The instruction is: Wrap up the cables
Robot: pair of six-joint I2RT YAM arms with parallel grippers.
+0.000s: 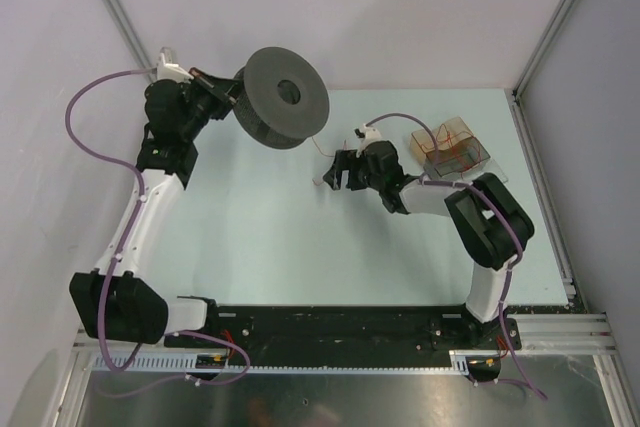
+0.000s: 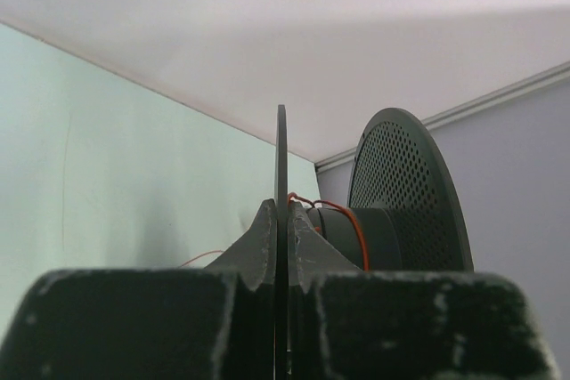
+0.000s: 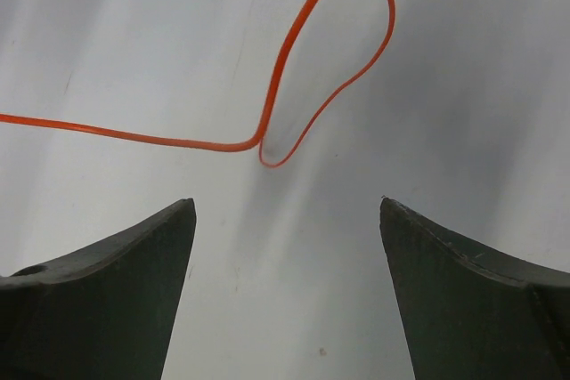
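The right fingers (image 3: pixel 116 291) stand spread wide just over the pale surface (image 3: pixel 267 309), a loose loop of thin red-orange cable (image 3: pixel 134 136) lying just ahead of them, while the left fingers (image 2: pixel 258 246) pinch one flat disc of a dark spool (image 2: pixel 401 193) with cable wound on its core

I can read no text, label, brand or number anywhere from here, neither on the dark grey perforated plastic spool (image 1: pixel 265 82) nor on the clear plastic box (image 1: pixel 478 147).
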